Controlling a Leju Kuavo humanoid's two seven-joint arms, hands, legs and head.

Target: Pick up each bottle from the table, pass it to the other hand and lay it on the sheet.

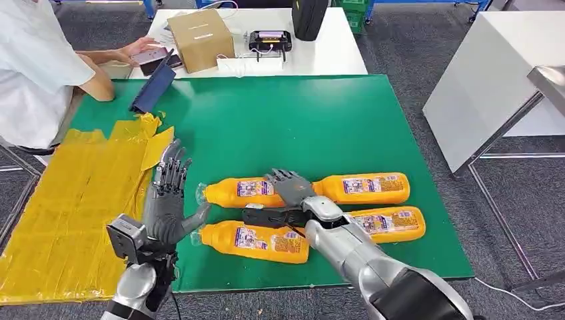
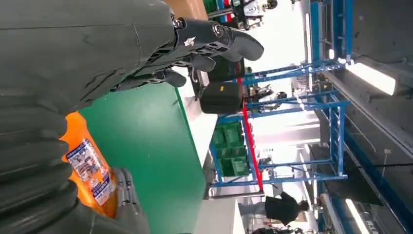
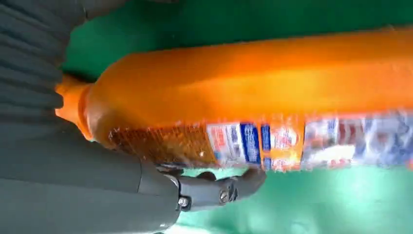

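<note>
4 orange plastic bottles with printed labels lay on their sides on the green worktop (image 1: 280, 120), in 2 rows of 2, none yet on the crumpled yellow sheet (image 1: 73, 200) at the robot's left. The right hand (image 1: 288, 193) reached down between the rows, over the gap between the far-left bottle (image 1: 236, 192) and the far-right bottle (image 1: 366, 188). In the right wrist view one bottle lay against the palm with the thumb beneath its label, though whether the hand gripped it I cannot tell. The left hand (image 1: 166, 200) waited upright, fingers spread, holding nothing, beside the near-left bottle (image 1: 256, 241). The step in hand was probably the first pick-up; next would come a firm grasp, a lift, and a handover leftward.
</note>
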